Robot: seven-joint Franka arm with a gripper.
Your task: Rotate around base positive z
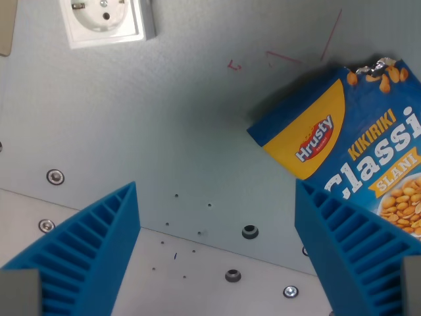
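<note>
You see the gripper [217,257] spread wide with nothing between its fingers [92,250], above the grey surface [164,131]. The snack bag [348,151] lies at 3 o'clock, the socket [105,23] at 11 o'clock. The step in hand appears to be the base rotation: turn about vertical only, holding height.

The peanut bag [358,148] runs off the wrist view's right edge, so its printed word is cut short and its far side cannot be seen; its lower corner is hidden behind the blue finger [355,253] of the claw [217,197] below it. Both fingers are cropped by the bottom edge. Far left of the bag, the white socket [105,23] is cut by the top edge, and the faint red marks [283,56] on the worktop [164,118] beside the bag are too small to read.
</note>
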